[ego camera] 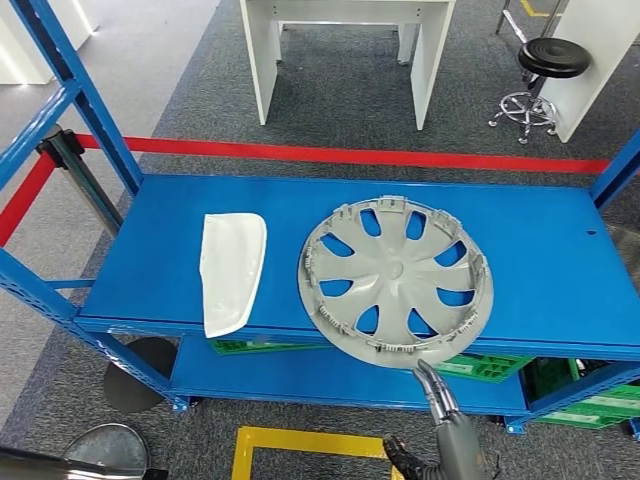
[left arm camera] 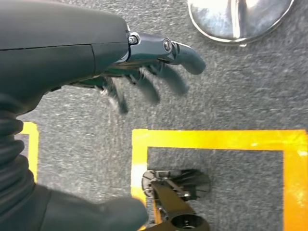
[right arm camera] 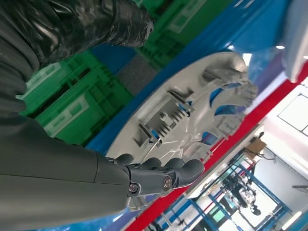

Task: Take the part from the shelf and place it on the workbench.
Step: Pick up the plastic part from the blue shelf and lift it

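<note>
At six o'clock in the head view we see the right robot hand (ego camera: 453, 430) rising from the floor side, its fingers (ego camera: 432, 385) stretched out straight and close together, holding nothing, their tips at the near rim of the hubcap (ego camera: 395, 280). The right wrist view shows the same fingers (right arm camera: 171, 173) in front of the hubcap's inner face, at its near rim; whether they touch it, we cannot tell. The left robot hand (left arm camera: 145, 67) hangs over grey carpet (left arm camera: 236, 82), its fingers spread loosely and empty, above yellow floor tape (left arm camera: 218, 139); a shiny round base (left arm camera: 239, 19) lies beyond the fingertips.

The hubcap, the task's part, sits inner face up on the blue shelf (ego camera: 543, 260), its near edge jutting past the shelf front toward five o'clock. At nine o'clock from it, well apart, lies a white cover (ego camera: 230, 270), also overhanging the front edge slightly. Green crates (ego camera: 490, 367) sit on the lower level under the hubcap.

Farther off, toward twelve o'clock, a red line (ego camera: 362, 156) crosses the carpet behind the shelf. Beyond it stands a white bench (ego camera: 343, 40), and at one o'clock a black stool (ego camera: 551, 60) on a chrome base.
</note>
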You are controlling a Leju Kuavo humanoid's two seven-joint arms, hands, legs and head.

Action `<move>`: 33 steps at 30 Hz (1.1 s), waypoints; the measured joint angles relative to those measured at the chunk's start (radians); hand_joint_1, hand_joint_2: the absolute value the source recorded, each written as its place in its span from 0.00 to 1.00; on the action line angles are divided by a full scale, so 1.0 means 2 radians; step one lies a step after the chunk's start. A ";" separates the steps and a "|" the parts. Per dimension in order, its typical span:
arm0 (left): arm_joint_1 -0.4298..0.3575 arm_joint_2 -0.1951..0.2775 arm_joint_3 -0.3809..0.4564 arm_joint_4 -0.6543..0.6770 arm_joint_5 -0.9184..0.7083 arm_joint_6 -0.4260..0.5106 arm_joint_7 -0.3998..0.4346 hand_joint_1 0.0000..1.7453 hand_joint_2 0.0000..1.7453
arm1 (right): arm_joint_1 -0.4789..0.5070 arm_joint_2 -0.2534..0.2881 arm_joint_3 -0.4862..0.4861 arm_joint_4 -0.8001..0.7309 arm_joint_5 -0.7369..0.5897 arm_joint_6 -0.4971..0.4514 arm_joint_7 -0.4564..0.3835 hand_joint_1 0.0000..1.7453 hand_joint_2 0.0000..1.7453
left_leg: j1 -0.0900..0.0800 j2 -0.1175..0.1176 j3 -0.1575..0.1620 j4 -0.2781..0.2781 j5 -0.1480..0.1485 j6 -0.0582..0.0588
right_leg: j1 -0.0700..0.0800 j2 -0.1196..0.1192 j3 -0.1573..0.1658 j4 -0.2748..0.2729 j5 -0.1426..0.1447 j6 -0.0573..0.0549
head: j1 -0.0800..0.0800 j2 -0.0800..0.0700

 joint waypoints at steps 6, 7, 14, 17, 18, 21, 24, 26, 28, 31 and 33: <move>-0.001 0.002 0.003 0.000 -0.010 -0.020 -0.008 0.00 0.00 | -0.043 -0.001 0.044 0.029 0.122 -0.078 0.076 0.00 1.00 | 0.000 0.000 0.000 0.000 0.000 0.000 | 0.000 0.000 0.000 0.000 0.000 0.000 | 0.000 0.000; -0.001 0.002 0.003 0.000 -0.011 -0.025 -0.010 0.00 0.00 | -0.047 -0.001 0.048 0.031 0.143 -0.080 0.083 0.00 1.00 | 0.000 0.000 0.000 0.000 0.000 0.000 | 0.000 0.000 0.000 0.000 0.000 0.000 | 0.000 0.000; -0.002 0.003 0.003 0.000 -0.020 -0.036 -0.013 0.00 0.00 | -0.053 0.004 0.051 0.034 0.287 -0.082 0.138 0.00 1.00 | 0.000 0.000 0.000 0.000 0.000 0.000 | 0.000 0.000 0.000 0.000 0.000 0.000 | 0.000 0.000; -0.003 0.003 0.003 0.000 -0.026 -0.038 -0.013 0.00 0.00 | -0.056 0.005 0.050 0.038 0.324 -0.082 0.159 0.00 1.00 | 0.000 0.000 0.000 0.000 0.000 0.000 | 0.000 0.000 0.000 0.000 0.000 0.000 | 0.000 0.000; -0.003 0.003 0.003 0.000 -0.028 -0.039 -0.013 0.00 0.00 | -0.058 0.006 0.050 0.040 0.326 -0.082 0.163 0.00 1.00 | 0.000 0.000 0.000 0.000 0.000 0.000 | 0.000 0.000 0.000 0.000 0.000 0.000 | 0.000 0.000; -0.004 0.004 0.003 0.000 -0.034 -0.042 -0.013 0.00 0.00 | -0.071 0.005 0.053 0.055 0.324 -0.081 0.188 0.00 1.00 | 0.000 0.000 0.000 0.000 0.000 0.000 | 0.000 0.000 0.000 0.000 0.000 0.000 | 0.000 0.000; -0.006 0.005 0.003 0.000 -0.045 -0.046 -0.013 0.00 0.00 | -0.098 0.000 0.063 0.087 0.335 -0.080 0.245 0.00 1.00 | 0.000 0.000 0.000 0.000 0.000 0.000 | 0.000 0.000 0.000 0.000 0.000 0.000 | 0.000 0.000; -0.007 0.006 0.003 0.000 -0.051 -0.048 -0.011 0.00 0.00 | -0.119 -0.004 0.069 0.110 0.338 -0.080 0.263 0.00 1.00 | 0.000 0.000 0.000 0.000 0.000 0.000 | 0.000 0.000 0.000 0.000 0.001 0.000 | 0.000 0.000; -0.008 0.007 0.003 0.000 -0.058 -0.050 -0.009 0.00 0.00 | -0.142 -0.004 0.069 0.135 0.346 -0.077 0.272 0.00 1.00 | 0.000 0.000 0.000 0.000 0.000 0.000 | 0.000 0.001 0.000 0.000 0.001 0.000 | 0.000 0.000; -0.010 0.007 0.002 0.000 -0.064 -0.052 -0.007 0.00 0.00 | -0.173 -0.004 0.069 0.167 0.357 -0.068 0.283 0.00 1.00 | 0.000 0.000 0.000 0.000 0.000 0.000 | 0.000 0.000 0.000 0.000 0.001 0.000 | 0.000 0.000; -0.011 0.008 0.002 0.000 -0.066 -0.053 -0.006 0.00 0.00 | -0.185 -0.004 0.069 0.180 0.359 -0.065 0.285 0.00 1.00 | 0.000 0.000 0.000 0.000 0.000 0.000 | 0.000 0.000 0.000 0.000 0.001 0.000 | 0.000 0.000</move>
